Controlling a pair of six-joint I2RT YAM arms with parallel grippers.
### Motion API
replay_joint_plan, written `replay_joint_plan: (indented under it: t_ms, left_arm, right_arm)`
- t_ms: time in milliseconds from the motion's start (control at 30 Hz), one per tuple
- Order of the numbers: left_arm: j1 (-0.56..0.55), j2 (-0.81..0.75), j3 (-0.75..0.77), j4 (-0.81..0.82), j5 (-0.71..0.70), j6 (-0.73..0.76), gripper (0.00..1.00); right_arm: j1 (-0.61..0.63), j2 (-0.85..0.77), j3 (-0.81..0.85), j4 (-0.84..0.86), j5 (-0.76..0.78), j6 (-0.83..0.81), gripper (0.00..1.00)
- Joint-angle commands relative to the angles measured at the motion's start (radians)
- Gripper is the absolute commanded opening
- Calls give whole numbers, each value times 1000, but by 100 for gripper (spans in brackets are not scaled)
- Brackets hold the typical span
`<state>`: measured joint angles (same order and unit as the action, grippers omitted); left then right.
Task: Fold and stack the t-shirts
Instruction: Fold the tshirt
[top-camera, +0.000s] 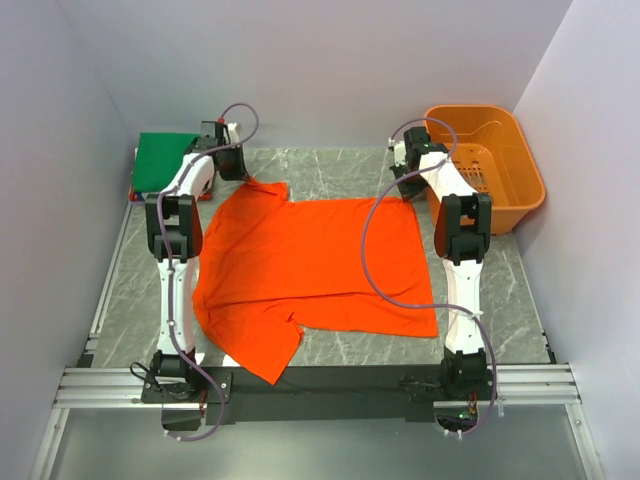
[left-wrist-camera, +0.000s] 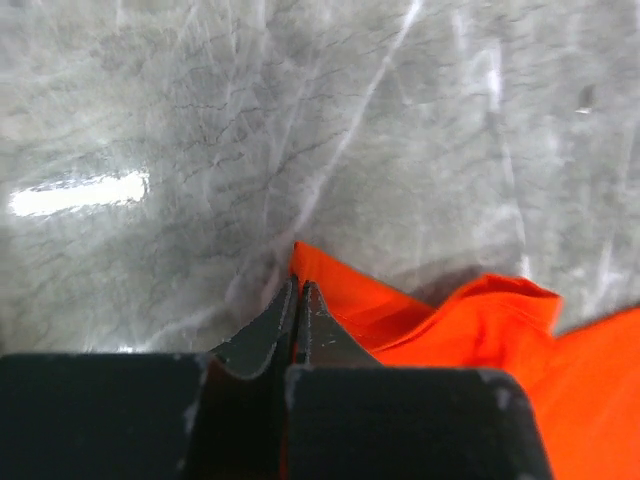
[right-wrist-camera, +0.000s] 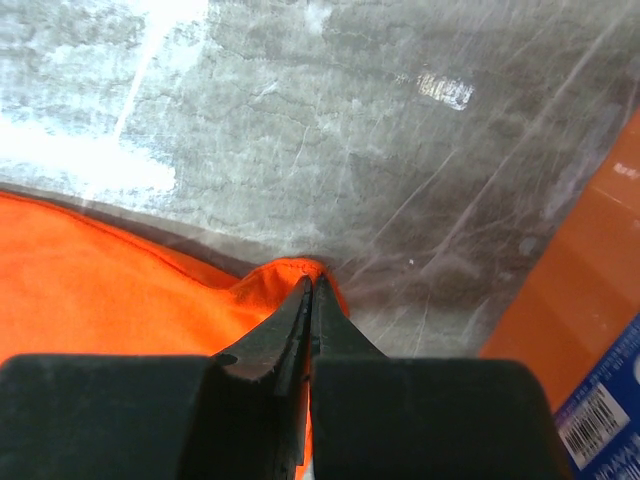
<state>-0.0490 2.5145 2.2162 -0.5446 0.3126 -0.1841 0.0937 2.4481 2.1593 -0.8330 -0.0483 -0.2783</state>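
The bright orange-red t-shirt (top-camera: 310, 265) lies spread flat on the grey table, sleeves at the left, hem at the right. My left gripper (top-camera: 238, 172) is shut on its far left sleeve corner; the wrist view shows the cloth (left-wrist-camera: 420, 320) pinched at the closed tips (left-wrist-camera: 298, 285). My right gripper (top-camera: 410, 185) is shut on the far right hem corner; the wrist view shows the cloth (right-wrist-camera: 130, 270) bunched at the closed tips (right-wrist-camera: 308, 282). A folded green shirt (top-camera: 163, 160) lies at the far left, over thin white and red layers (top-camera: 133, 196).
The rigid orange plastic basket (top-camera: 497, 165) stands at the far right, close beside my right arm; its wall shows in the right wrist view (right-wrist-camera: 570, 290). Walls enclose the table (top-camera: 330, 165) on three sides. A metal rail (top-camera: 320, 385) runs along the near edge.
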Motion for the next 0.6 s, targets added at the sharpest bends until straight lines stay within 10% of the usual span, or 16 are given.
replay_joint_plan:
  t_ms: [0,567]
  left_arm:
    - [3,-196,5,3,3,40,0]
    - [29,-639,-441,-207,46,158,0]
  right_arm:
    - [0,-126,-1,26,-19,-15,0]
    - [-5,-398,-251,80,-74,-90,0]
